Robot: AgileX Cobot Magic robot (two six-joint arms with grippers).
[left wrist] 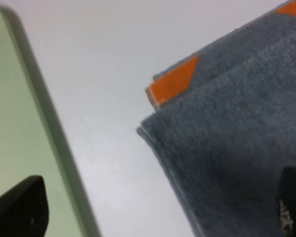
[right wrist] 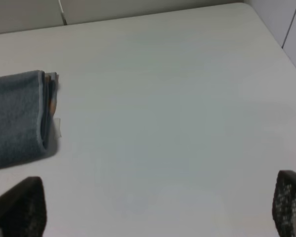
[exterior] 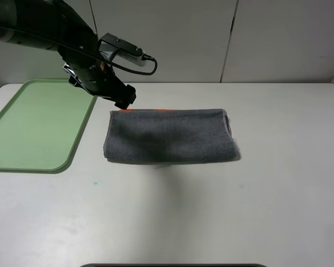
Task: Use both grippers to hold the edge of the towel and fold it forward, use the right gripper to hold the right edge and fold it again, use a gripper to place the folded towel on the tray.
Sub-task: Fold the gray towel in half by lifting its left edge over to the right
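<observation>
White table [exterior: 267, 194] | towel [exterior: 170, 138] folded forward once, I judge | left gripper [exterior: 124, 98] and right gripper [right wrist: 155, 210] both spread wide, empty | right-edge fold and tray [exterior: 33, 128] placing left to do

The left arm [exterior: 50, 30] reaches in near the worktop's [exterior: 267, 194] far edge, left end effector [exterior: 124, 100] low, fingers spread wide. The right end effector [right wrist: 158, 207] is spread wide too.

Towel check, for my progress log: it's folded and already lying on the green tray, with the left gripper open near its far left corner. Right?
Not on the green tray. The exterior high view shows the folded towel lying on the white table beside it. The left gripper is open near the towel's far left corner.
</observation>
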